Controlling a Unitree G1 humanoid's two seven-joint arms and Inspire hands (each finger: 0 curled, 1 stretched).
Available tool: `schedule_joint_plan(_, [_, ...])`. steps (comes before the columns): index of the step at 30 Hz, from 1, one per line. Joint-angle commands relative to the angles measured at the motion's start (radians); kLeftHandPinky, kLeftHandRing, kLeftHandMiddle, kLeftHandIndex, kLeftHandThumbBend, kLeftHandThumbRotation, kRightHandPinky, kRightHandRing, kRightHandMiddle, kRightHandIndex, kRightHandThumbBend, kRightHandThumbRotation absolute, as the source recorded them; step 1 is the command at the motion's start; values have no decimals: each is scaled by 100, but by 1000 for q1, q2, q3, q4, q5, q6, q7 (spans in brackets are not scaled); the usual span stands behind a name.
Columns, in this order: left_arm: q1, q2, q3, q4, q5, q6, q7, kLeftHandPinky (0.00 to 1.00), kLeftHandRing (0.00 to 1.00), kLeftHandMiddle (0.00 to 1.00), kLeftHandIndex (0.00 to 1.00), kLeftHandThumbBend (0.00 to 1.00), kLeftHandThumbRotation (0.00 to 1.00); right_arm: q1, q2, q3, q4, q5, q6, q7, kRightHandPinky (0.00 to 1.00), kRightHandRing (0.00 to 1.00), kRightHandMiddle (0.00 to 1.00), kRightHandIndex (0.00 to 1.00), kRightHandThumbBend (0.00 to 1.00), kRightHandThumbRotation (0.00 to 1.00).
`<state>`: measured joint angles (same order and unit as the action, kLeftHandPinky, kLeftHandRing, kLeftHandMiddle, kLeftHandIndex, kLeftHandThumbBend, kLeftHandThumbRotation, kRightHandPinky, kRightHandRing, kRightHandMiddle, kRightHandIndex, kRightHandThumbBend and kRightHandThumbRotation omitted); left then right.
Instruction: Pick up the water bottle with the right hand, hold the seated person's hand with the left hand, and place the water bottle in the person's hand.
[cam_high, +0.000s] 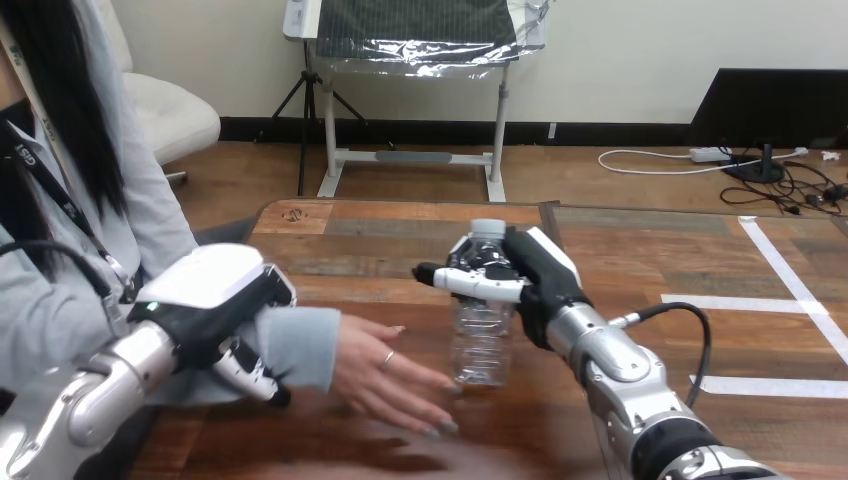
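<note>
Handover step, judging by the layout: clasping the water bottle (481, 345) high up, just under its white cap (488, 228), with the right hand (520, 275), fingers and thumb curling round it. Holding it upright low over the table (640, 250), just beside the fingertips of the person's hand (385, 375); base-to-wood contact unclear. Curling the left hand (215, 300) round the person's sleeved wrist. Likely needing that palm turning upward, then lowering the bottle in slowly, loosening only once seated. Seeing no water line inside the clear bottle, seemingly empty, cap on.
</note>
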<state>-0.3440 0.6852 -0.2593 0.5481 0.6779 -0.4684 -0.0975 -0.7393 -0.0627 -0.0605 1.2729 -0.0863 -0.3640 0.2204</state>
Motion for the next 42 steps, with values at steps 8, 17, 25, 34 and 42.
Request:
schedule_joint_plan(8, [-239,-35,1,-23,3,-39,38,16,21,27,27,86,0,-185,55,-1,-74,31,-121,17,8,13,20,22,63,0])
schedule_joint_plan(17, [-260,-49,-4,2,1,-47,41,17,22,28,28,90,0,-161,80,4,-110,40,-173,41,8,13,20,22,62,0])
schedule_joint_plan(25, [-272,-58,-9,6,0,-31,33,17,23,29,29,91,0,-139,103,1,-144,61,-218,78,7,12,19,21,63,0])
schedule_joint_plan(34, [-290,-69,-12,24,-7,-37,28,19,24,30,30,93,0,-104,128,8,-209,76,-252,101,7,12,19,22,65,0])
schedule_joint_plan(42, [-290,-76,-13,3,-4,-17,17,19,24,31,30,93,0,-82,138,15,-253,102,-261,130,8,13,20,22,64,0])
